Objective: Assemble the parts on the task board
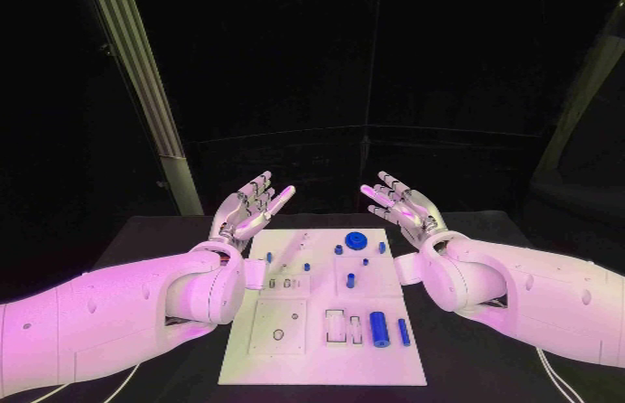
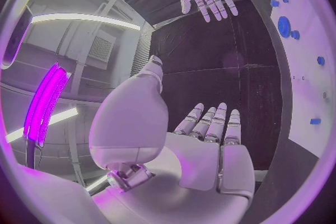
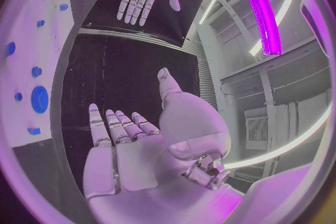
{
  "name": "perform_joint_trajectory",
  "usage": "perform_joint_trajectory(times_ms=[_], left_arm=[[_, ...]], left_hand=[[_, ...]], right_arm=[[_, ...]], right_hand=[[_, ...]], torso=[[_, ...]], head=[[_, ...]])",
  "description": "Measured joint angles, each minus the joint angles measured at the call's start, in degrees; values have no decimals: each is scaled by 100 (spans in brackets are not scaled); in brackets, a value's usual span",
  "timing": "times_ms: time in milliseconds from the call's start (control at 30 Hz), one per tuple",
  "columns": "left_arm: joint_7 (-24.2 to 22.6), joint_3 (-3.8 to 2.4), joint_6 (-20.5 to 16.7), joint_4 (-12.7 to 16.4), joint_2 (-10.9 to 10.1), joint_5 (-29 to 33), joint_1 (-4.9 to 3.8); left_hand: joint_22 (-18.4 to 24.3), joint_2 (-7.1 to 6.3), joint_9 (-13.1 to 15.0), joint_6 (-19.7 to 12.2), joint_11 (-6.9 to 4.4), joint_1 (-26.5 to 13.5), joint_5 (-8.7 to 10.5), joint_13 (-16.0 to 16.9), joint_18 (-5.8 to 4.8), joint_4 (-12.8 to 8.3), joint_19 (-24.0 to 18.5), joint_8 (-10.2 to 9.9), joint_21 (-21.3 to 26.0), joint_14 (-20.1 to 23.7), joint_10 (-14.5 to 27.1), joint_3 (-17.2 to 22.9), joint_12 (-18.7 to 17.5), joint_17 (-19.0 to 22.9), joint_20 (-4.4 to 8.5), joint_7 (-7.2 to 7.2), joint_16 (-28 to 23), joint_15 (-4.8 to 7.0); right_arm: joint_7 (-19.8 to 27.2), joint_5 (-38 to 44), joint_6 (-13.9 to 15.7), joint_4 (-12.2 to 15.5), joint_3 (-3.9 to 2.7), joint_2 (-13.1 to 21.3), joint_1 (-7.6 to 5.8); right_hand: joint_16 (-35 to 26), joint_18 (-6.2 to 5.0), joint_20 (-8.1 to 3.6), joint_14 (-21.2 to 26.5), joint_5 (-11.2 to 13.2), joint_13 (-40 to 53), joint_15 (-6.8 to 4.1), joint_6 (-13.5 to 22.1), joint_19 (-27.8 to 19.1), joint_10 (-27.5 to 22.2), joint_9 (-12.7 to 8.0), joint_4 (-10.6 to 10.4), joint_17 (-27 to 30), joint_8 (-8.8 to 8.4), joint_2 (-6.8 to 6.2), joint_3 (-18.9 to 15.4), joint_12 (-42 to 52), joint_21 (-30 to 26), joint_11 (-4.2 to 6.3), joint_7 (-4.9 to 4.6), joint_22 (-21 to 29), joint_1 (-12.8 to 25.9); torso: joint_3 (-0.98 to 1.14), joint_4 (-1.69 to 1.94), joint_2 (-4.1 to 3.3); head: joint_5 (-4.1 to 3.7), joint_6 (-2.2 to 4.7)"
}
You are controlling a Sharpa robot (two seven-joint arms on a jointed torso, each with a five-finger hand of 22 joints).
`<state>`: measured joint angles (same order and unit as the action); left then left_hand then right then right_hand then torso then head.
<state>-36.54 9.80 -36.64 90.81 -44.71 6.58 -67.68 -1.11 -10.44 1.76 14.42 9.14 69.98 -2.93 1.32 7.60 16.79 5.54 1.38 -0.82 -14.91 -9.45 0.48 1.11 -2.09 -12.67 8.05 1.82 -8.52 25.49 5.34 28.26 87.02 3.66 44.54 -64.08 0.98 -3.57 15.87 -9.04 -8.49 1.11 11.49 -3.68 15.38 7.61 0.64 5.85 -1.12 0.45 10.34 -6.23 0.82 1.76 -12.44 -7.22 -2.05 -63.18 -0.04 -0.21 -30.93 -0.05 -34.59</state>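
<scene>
Nearest the robot, the task board is lying flat on the black table, a white rectangular plate, matte, with shallow cut-outs and small holes. At its near right a blue cylinder is resting on its side, a thinner blue rod just beside it. Mid-board, a small blue peg is sitting near the centre. Farther back, a round blue disc is sitting near the far edge, with tiny blue pieces close around it. All the parts look like smooth, hard plastic.

Past the board's flanks, both hands are hovering. The left hand is holding nothing, palm turned inward, fingers straight and spread. The right hand is mirroring it, fingers apart, gripping nothing. Both are off the board and well apart from every part.

Judgement: no assembly step looks begun; parts are lying loose.

Risks from here:
- The cylinder and rod are round and slick; a finger nudging either one sideways could send it rolling off the board's right edge.
- Small pegs are sitting close together at the far end; broad metal fingers reaching for one could knock its neighbours.
- The board seems unclamped; a downward press off-centre could shift it.
</scene>
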Motion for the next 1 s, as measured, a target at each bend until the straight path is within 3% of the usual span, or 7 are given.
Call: perform_joint_trajectory(times_ms=[167,333,433,500,633,867,1000], left_arm=[[-93,2,86,1,0,72,0],[-149,6,194,-29,-119,120,-28],[-175,5,251,-127,-300,160,-94],[-185,3,291,-123,-336,178,-122],[-200,3,387,-58,-379,167,-161],[-210,3,518,175,-606,75,-190],[-210,3,580,414,-768,29,-193]], left_hand=[[-22,37,11,90,101,98,0,18,-1,30,58,22,-35,-216,-101,17,23,-34,-66,13,52,-71],[-108,183,67,553,227,244,0,73,0,27,448,137,-212,-1071,-615,164,116,-156,-189,30,286,-204],[-414,481,191,1545,416,381,1,233,12,-18,1835,381,-784,-2524,-2027,319,468,-358,-382,89,758,-319],[-607,610,276,2320,386,491,1,347,130,-59,2824,568,-1218,-3120,-3264,358,767,-418,-394,185,961,-281],[-698,732,332,3224,262,612,1,328,218,-168,3531,717,-1521,-3777,-4025,316,849,-442,-356,337,1106,-127],[-692,822,273,3597,172,704,1,266,217,-335,4006,731,-1654,-4240,-4473,254,849,-476,-228,474,1106,8],[-658,843,249,3698,139,726,1,261,217,-375,4094,705,-1654,-4332,-4587,214,849,-490,-212,503,1093,31]], right_arm=[[-120,216,-537,-49,52,-4,-65],[-167,660,-796,-299,70,-14,-91],[-141,1145,-711,-484,69,107,-125],[-131,1480,-651,-530,66,137,-171],[-129,2125,-602,-562,62,142,-265],[-248,3610,-608,-691,58,166,-499],[-502,4577,-630,-726,47,128,-696]], right_hand=[[67,0,70,-288,-1,39,93,-289,235,289,45,202,-37,70,16,80,71,97,-104,-11,-47,-347],[387,-233,64,-1745,30,175,99,-1365,1278,1719,187,557,-173,335,18,249,400,452,-138,-85,-214,-804],[576,-366,58,-2665,30,229,22,-2223,1883,2657,275,731,-224,523,17,352,590,683,-82,-148,-300,-1010],[668,-448,28,-3284,30,233,-60,-2890,2302,3281,318,836,-231,629,-2,425,672,845,-15,-206,-350,-1132],[706,-535,-63,-4137,30,233,-204,-3787,2893,4115,324,960,-238,665,-52,550,677,1075,96,-343,-399,-1237],[799,-625,-298,-5207,-56,232,-461,-4693,3642,5024,323,1047,-273,686,-133,783,614,1430,276,-536,-486,-1366],[834,-625,-459,-5723,-106,239,-610,-5014,4009,5406,323,1066,-306,686,-176,902,554,1681,380,-500,-577,-1408]], torso=[[0,0,0],[-4,-11,-9],[-16,-29,-49],[-21,-32,-81],[-18,-31,-144],[10,-7,-263],[9,10,-365]], head=[[-1,0],[9,-22],[29,-37],[34,-37],[36,-38],[34,-11],[2,14]])
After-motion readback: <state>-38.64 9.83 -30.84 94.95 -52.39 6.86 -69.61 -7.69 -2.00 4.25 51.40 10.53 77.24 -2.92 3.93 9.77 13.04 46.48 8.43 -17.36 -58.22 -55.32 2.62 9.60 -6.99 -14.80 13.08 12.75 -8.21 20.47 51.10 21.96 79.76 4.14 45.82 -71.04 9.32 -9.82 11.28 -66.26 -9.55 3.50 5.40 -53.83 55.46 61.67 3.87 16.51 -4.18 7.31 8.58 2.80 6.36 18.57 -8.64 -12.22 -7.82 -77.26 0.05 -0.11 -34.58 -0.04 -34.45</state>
